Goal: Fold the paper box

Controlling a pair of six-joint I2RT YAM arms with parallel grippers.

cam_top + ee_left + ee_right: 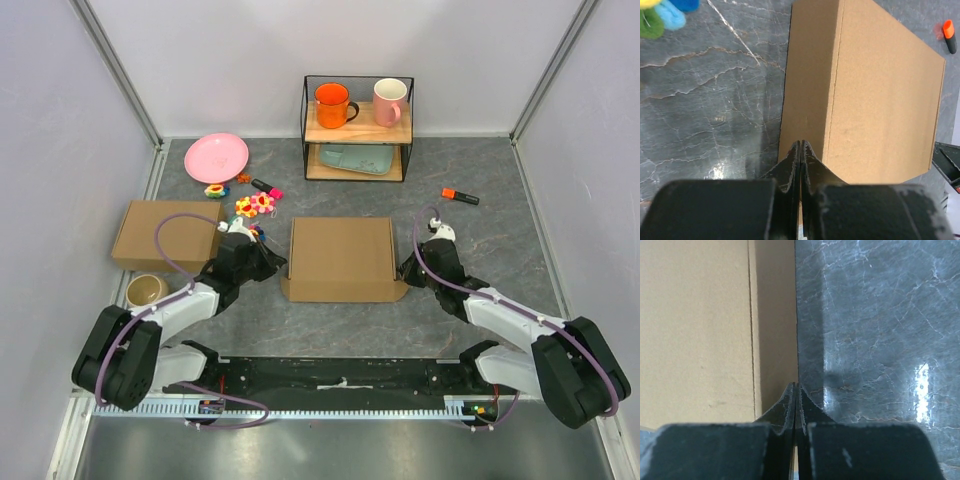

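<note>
Paper box (340, 258) sits mid-tabletop (500, 230), lid down. Left gripper (276, 268) at its 8 o'clock corner and right gripper (406, 270) at 4 o'clock both have fingers pressed together; press inward evenly to square the walls. Second cardboard box (165, 235) crowds 9 o'clock; 3 o'clock offers room

Paper box (340, 255) lay on the bench (490, 180) between left pincer (283, 268) and right pincer (403, 272), just beside both.

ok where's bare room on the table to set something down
Bare: the far right around the orange marker, beside the shelf; also the strip along the paper box's near edge. Crowded: the far left, with the pink plate, toys and second box.
</note>
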